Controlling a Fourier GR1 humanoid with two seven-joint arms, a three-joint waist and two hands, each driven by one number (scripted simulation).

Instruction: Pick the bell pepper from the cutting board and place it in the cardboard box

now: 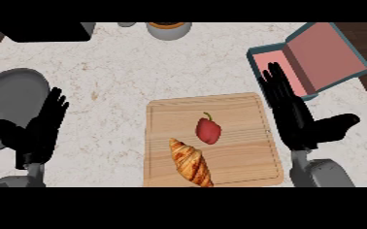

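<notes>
**Pepper waiting on the board, both hands open**

Pale marble surface (122,77) carries everything, and it runs across most of the head view. On it, lower middle, lies the wooden board (243,111), set square in front of the robot where either hand could reach it. To the upper right sits the box (337,80), teal outside and pink inside, lid folded back so the opening faces up, ready to take something dropped in.

The right hand (290,114) lies just beside the board's right edge, between board and box, fingers straight and holding nothing; I judge it the likelier hand for the pick. The left hand (39,128) rests open near the left edge, fingers up, well apart from the board.

A croissant (190,162) lies on the board's lower part. The red pepper (208,130), stem up, sits just above it near the board's middle, untouched.
</notes>
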